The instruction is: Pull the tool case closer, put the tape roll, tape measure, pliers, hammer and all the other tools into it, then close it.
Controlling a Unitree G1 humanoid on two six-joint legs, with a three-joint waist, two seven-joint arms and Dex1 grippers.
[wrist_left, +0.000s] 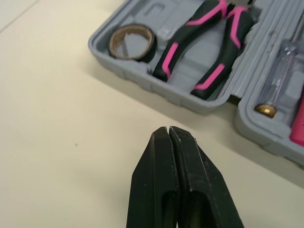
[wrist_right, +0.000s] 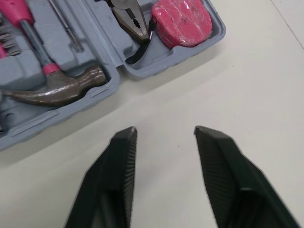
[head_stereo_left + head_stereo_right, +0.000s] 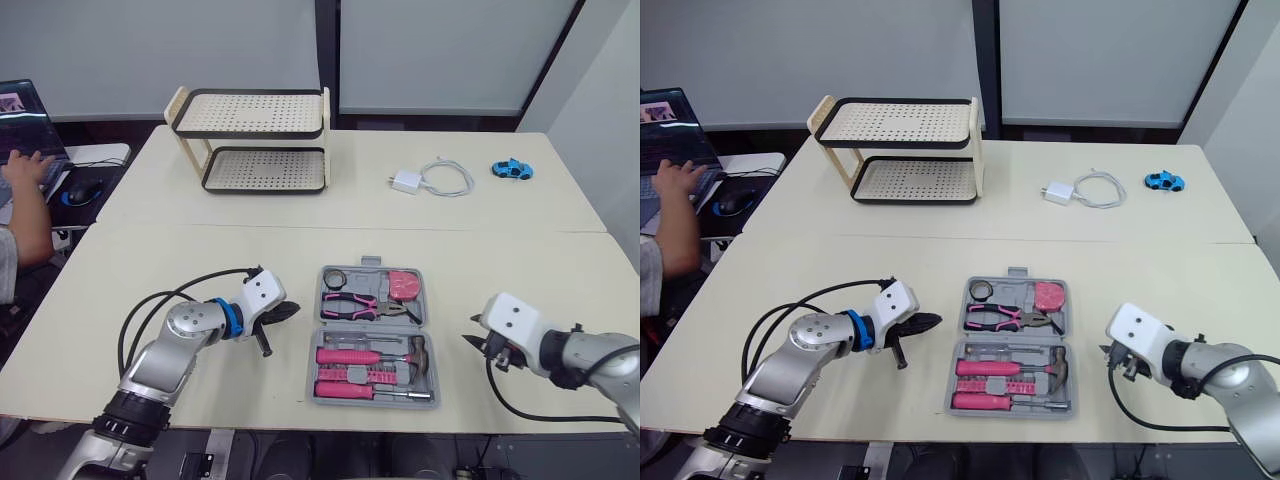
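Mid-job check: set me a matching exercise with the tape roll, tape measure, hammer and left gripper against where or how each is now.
1. tape roll
2. tape measure
3. hammer
4. left gripper

a. shut, over the bare table beside the tool case
b. case's far half, robot's right end
c. case's near half
d. case's far half, robot's left end

Pairs: 1-d, 2-b, 3-c, 4-a

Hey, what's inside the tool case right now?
The open tool case holds the tape roll, pliers and pink tape measure in its far half, and the hammer and pink-handled tools in its near half. Whatever lies under them is covered.
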